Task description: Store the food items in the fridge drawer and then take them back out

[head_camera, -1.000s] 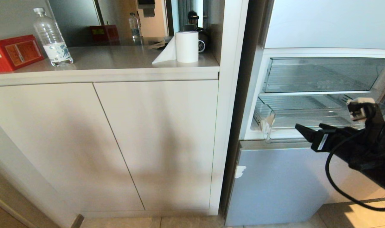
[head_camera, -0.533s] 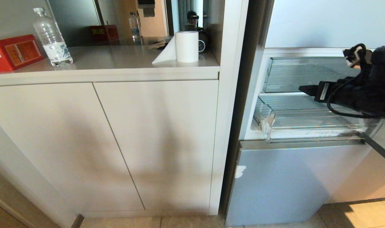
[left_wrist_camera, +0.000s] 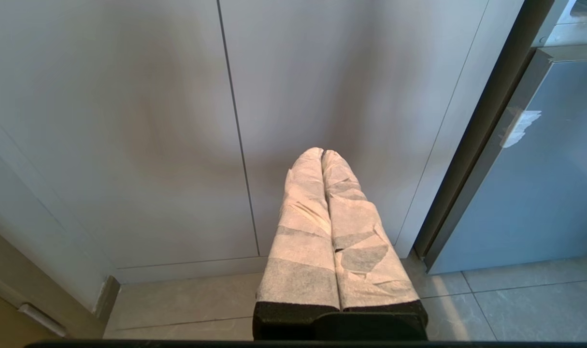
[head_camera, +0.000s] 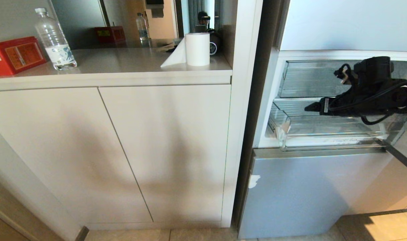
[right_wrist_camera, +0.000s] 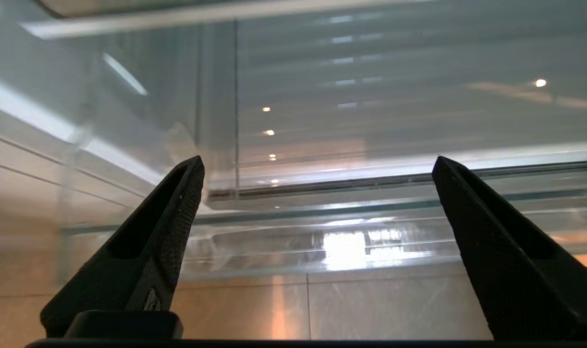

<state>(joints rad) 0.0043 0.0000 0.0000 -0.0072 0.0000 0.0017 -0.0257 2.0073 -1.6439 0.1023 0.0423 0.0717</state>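
Over the wide, clear plastic fridge drawer [head_camera: 324,132], pulled out above the pale blue panel [head_camera: 307,190], the right gripper [head_camera: 309,107] hung level, its 2 black fingers [right_wrist_camera: 158,241] spread wide and empty, probably ready to reach inside. No orange fruit showed anywhere. The left gripper [left_wrist_camera: 322,153], clenched, idled by the white cabinet doors [left_wrist_camera: 177,121].

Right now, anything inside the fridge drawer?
The drawer shows only its bare ribbed floor; no food visible. The open right gripper and its arm cover the right rear part, so that stays unseen.

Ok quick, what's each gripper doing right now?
Left gripper: shut, empty, parked by the cabinet.
Right gripper: open, empty, at the fridge drawer.
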